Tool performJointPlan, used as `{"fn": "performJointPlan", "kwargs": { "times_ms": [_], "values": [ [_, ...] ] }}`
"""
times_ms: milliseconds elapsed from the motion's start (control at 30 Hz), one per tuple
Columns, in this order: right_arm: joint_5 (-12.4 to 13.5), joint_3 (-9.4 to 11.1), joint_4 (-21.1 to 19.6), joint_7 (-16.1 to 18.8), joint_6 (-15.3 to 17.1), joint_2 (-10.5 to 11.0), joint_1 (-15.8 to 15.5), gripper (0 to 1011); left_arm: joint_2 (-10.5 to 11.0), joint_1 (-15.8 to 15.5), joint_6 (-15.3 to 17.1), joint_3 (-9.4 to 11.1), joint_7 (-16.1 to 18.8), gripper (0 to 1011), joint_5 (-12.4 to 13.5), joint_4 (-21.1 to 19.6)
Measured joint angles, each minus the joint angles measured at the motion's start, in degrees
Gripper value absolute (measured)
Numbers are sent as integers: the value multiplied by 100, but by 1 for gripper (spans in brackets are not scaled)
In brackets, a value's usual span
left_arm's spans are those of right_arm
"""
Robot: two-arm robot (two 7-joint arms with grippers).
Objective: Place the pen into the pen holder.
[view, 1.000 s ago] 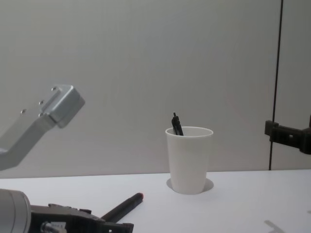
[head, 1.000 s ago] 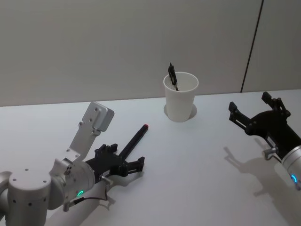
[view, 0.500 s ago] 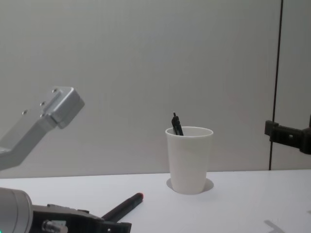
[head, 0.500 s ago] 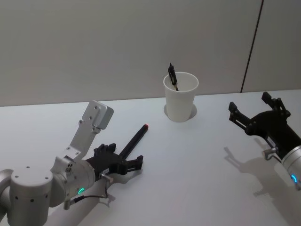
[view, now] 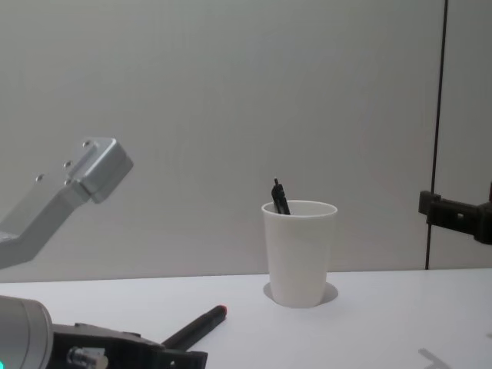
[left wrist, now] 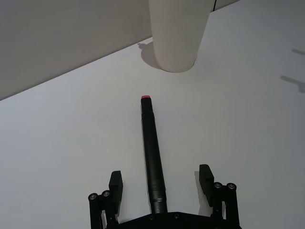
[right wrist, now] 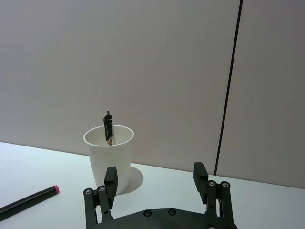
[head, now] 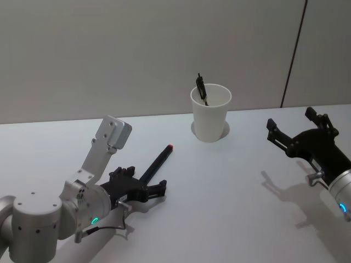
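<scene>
A black pen (head: 158, 162) (left wrist: 153, 160) (view: 196, 327) with a red end lies flat on the white table, its red tip pointing at the pen holder (head: 210, 112) (left wrist: 178, 33) (right wrist: 109, 157) (view: 299, 252). That white paper cup stands upright at the back with another black pen (head: 201, 87) (right wrist: 108, 128) leaning inside. My left gripper (head: 143, 187) (left wrist: 162, 183) is open, its fingers straddling the pen's near end without touching it. My right gripper (head: 296, 127) (right wrist: 155, 179) hangs open above the table's right side, holding nothing.
The white tabletop (head: 230, 186) extends around the cup. A grey wall (head: 137, 49) with a dark vertical seam (head: 293, 55) stands right behind it. The left arm's silver link (head: 107, 145) rises above the pen.
My left gripper has drawn slightly back toward me along the pen. The pen, cup and right gripper have stayed put.
</scene>
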Motion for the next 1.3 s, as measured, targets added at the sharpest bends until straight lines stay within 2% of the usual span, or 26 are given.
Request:
{"fn": "performJointPlan", "kwargs": {
  "times_ms": [133,267,600,767,800,833,1033,1300],
  "values": [
    [0,0,0,0,0,0,0,1002,-4,-4,4,-2,0,995,-2,6],
    [0,0,1,0,0,0,0,1001,-6,-7,8,-5,0,903,-5,11],
    [0,0,0,0,0,0,0,1001,-11,-12,15,-7,0,616,-10,16],
    [0,0,0,0,0,0,0,1001,-14,-15,17,-7,0,448,-11,19],
    [0,0,0,0,0,0,0,1001,-14,-14,16,-7,-1,386,-11,20],
    [0,0,0,0,0,0,0,1001,-14,-14,17,-7,-1,386,-11,20],
    [0,0,0,0,0,0,0,1001,-15,-15,16,-7,-1,200,-11,20],
    [0,0,0,0,0,0,0,1001,-15,-15,15,-7,-1,186,-11,20]
  ]
}}
